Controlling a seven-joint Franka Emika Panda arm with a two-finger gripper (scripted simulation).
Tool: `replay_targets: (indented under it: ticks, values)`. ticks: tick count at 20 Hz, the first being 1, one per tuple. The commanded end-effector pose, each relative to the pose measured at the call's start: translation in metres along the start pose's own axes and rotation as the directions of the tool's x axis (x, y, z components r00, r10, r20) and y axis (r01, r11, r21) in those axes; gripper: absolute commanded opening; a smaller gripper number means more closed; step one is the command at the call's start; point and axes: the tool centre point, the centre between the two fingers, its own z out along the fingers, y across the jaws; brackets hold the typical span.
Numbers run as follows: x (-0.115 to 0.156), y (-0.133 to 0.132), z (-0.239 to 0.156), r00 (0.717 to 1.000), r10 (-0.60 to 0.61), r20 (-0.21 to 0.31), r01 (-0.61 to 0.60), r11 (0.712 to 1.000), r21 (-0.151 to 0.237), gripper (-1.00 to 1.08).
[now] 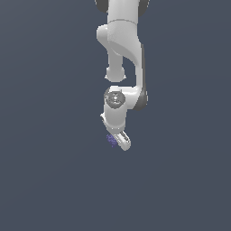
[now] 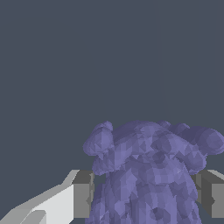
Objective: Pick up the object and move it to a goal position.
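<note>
The object (image 2: 148, 170), a lumpy purple-blue clump with a berry-like surface, fills the space between my two grey finger pads (image 2: 82, 194) in the wrist view. Both pads press against its sides, so my gripper (image 2: 146, 197) is shut on it. In the exterior view the object (image 1: 111, 140) shows as a small purple bit at the tip of the white gripper (image 1: 118, 140), mostly hidden behind the hand. The arm hangs down from the top of that view, with the wrist bent toward the exterior view's right.
A plain dark grey-blue surface (image 1: 54, 180) fills both views around the arm. No goal marker, other object or edge shows.
</note>
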Motion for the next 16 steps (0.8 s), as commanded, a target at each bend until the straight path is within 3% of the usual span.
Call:
replay_targets:
  ticks: [1, 16]
  values:
    - [0.0, 0.0, 0.001, 1.0, 0.0, -0.001, 0.0, 1.0, 0.001, -1.0]
    - [0.003, 0.003, -0.009, 1.0, 0.002, -0.001, -0.002, 1.0, 0.001, -1.0]
